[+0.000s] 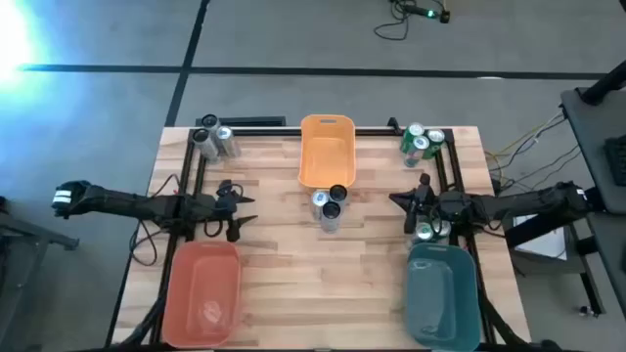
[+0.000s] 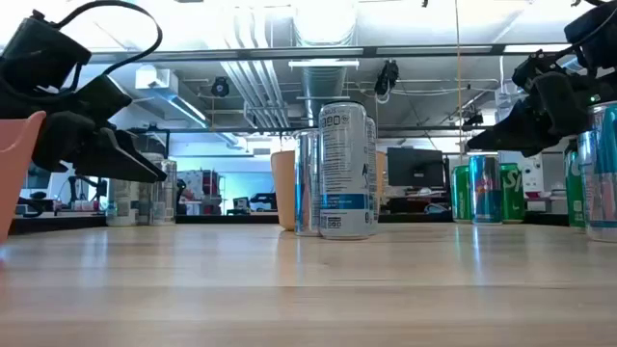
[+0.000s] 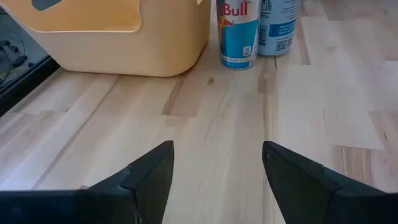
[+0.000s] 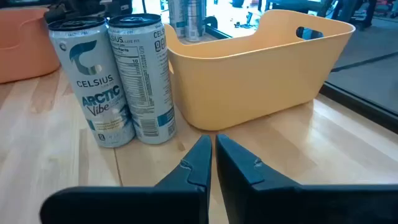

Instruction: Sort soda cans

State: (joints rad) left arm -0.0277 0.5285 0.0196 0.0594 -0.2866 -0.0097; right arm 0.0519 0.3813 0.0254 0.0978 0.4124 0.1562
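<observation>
Cans are thin-walled metal cylinders: stiff along the axis, easily dented across the wall, smooth and likely slippery under hard pads. Whether they are full or empty cannot be told, so weight is unknown. The judged grip point is mid-body, fingers on opposite sides of the wall, with moderate squeeze.

Every can that shows its top stands upright, long axis vertical, silver or black top up; the cans by the teal bin are too hidden to judge.

Locations:
- Centre cluster of blue-and-silver cans (image 1: 329,207): on the wooden table (image 1: 284,264), just beside the near end of the orange bin (image 1: 327,152). The left wrist view shows them as the blue-and-silver pair (image 3: 259,28) past the bin corner.
- Dark grey cans (image 1: 215,140): far left corner of the table.
- Green cans (image 1: 423,144): far right corner.
- Two more cans (image 1: 426,231): beside the far edge of the teal bin (image 1: 442,288), partly hidden by the right arm.
- Red bin (image 1: 203,288): near left, no cans evident inside.

Gripper state:
- Left gripper (image 1: 238,209): fingers spread apart, holding nothing, left of the centre cluster and facing it.
- Right gripper (image 4: 213,160): fingertips pressed nearly together, nothing between them, right of the centre cluster and aimed towards it.
</observation>
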